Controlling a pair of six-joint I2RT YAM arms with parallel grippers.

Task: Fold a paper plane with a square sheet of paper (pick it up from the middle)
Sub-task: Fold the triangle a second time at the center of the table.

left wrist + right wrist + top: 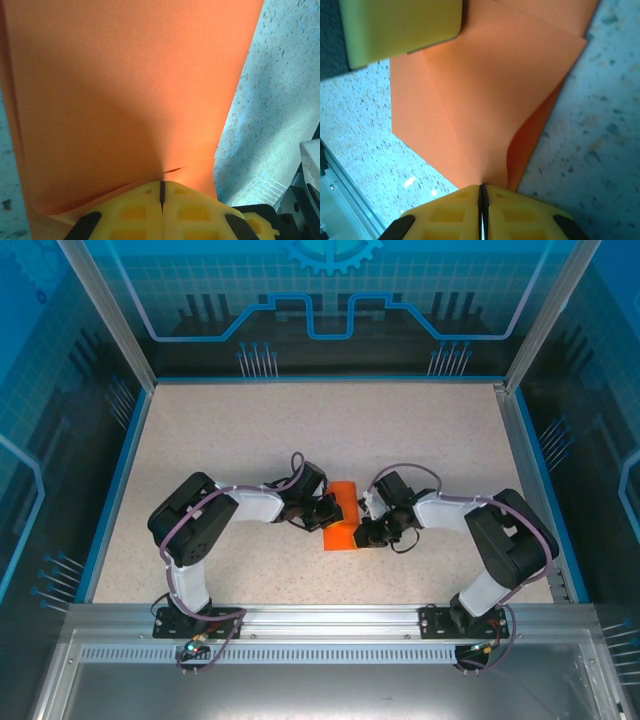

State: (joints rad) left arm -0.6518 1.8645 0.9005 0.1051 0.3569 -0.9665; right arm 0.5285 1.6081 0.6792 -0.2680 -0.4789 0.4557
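Left gripper: the yellow pads were pressed together, pinching one edge of the sheet of paper.
Right gripper: it was still slightly open at the opposite edge.
Paper: it was orange and sat at the middle of the table, held by the left gripper only, partly doubled over with one layer curling open.
Step, as judged: folding the sheet over for a crease.
Doing it well: keep the left pinch firm, line the edges up before pressing flat, and avoid pulling outward, which could tear thin paper.
Writing: none could be read on the paper or the pads.
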